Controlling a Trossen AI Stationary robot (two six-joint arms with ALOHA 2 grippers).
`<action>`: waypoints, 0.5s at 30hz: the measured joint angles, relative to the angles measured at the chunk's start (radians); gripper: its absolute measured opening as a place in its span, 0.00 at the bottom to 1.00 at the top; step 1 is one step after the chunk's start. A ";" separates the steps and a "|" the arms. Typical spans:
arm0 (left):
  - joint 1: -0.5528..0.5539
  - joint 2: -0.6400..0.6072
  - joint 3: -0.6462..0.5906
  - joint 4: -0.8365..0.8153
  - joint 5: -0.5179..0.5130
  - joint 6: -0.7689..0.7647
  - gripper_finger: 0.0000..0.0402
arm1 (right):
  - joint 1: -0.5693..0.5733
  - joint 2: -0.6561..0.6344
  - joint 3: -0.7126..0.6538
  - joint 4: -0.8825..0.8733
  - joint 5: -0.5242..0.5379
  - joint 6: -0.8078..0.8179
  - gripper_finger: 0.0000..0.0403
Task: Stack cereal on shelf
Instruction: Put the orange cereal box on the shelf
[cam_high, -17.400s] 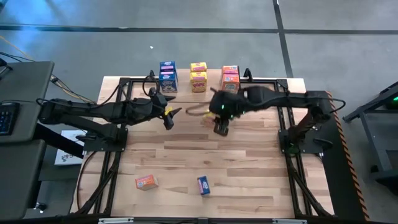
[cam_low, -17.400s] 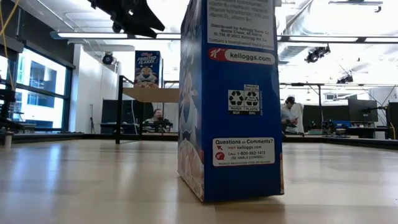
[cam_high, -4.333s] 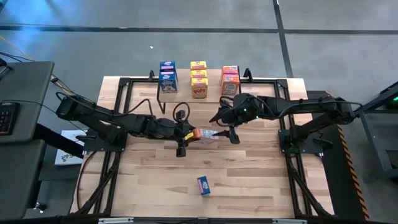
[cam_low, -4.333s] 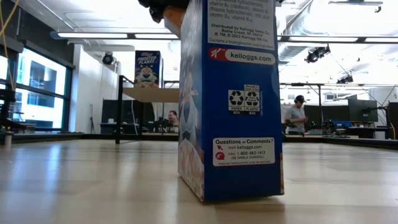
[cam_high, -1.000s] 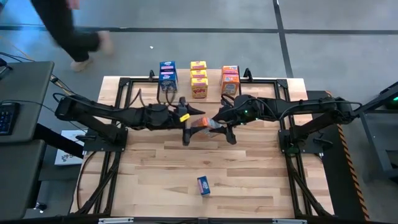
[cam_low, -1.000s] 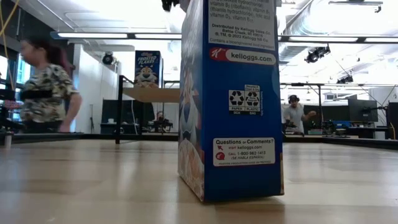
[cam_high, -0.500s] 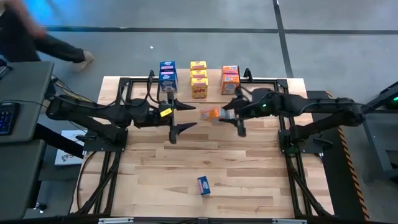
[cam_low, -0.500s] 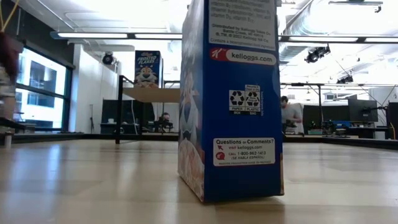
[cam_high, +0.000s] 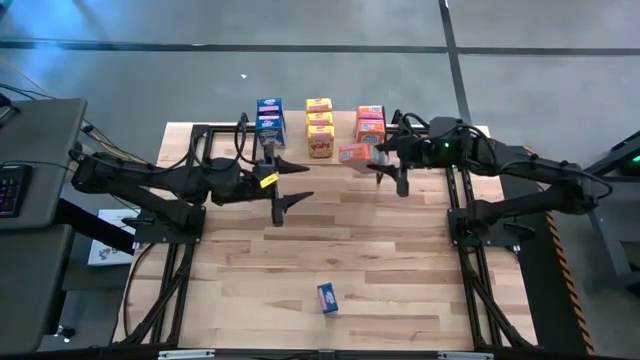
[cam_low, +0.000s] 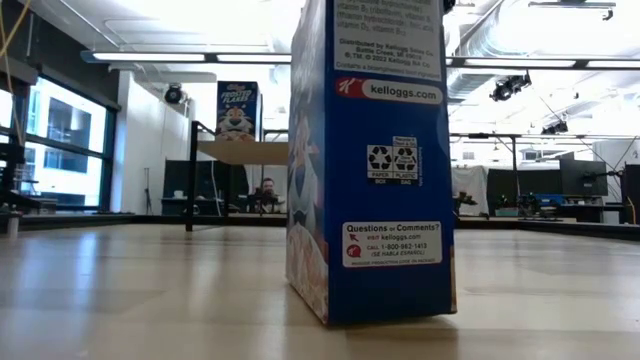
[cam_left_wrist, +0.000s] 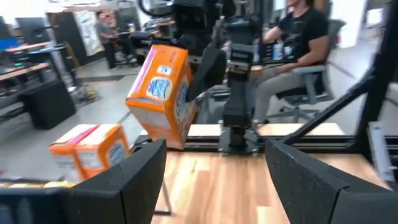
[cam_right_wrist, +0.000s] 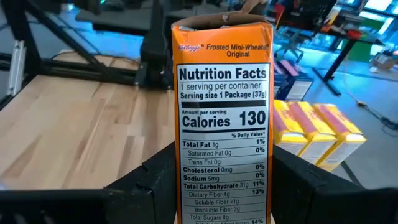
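My right gripper (cam_high: 372, 158) is shut on an orange cereal box (cam_high: 354, 153), in the air just in front of the shelf (cam_high: 345, 118) at the table's far edge. On the shelf stand stacked blue boxes (cam_high: 270, 121), yellow boxes (cam_high: 319, 126) and orange boxes (cam_high: 370, 123). One blue box (cam_high: 327, 297) stands on its end on the table near the near edge; it fills the low view (cam_low: 370, 160). My left gripper (cam_high: 298, 183) is open, to the left of the held box; its wrist view shows that box (cam_left_wrist: 163, 93) ahead. My right gripper pinches the orange box between its two fingers (cam_right_wrist: 149, 180), which lie on the two wide faces at one end (cam_right_wrist: 224, 193). The fingers come roughly level from the table's right. The box is lifted clear and sticks out past the fingertips, its nutrition panel toward the wrist camera.
Black frame rails (cam_high: 200, 135) run along the table's left, right and far sides. The middle of the wooden table (cam_high: 330, 240) is bare. People sit and stand in the room beyond the table (cam_left_wrist: 298, 37).
My right gripper has carried the orange box from the table's middle up toward the far edge and rightward, to in front of the shelf's orange stack. My left gripper has drawn back leftward from the box and stays open. A person walked past beyond the far-left corner.
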 joint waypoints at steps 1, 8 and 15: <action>0.000 -0.001 0.000 -0.008 -0.017 0.000 0.66 | -0.012 -0.001 -0.014 0.023 -0.008 0.000 0.46; 0.000 -0.031 0.000 -0.091 -0.062 -0.017 0.66 | -0.121 -0.105 -0.287 0.286 -0.115 0.024 0.46; 0.000 -0.048 0.000 -0.115 -0.069 -0.018 0.66 | -0.201 -0.186 -0.510 0.555 -0.215 0.060 0.46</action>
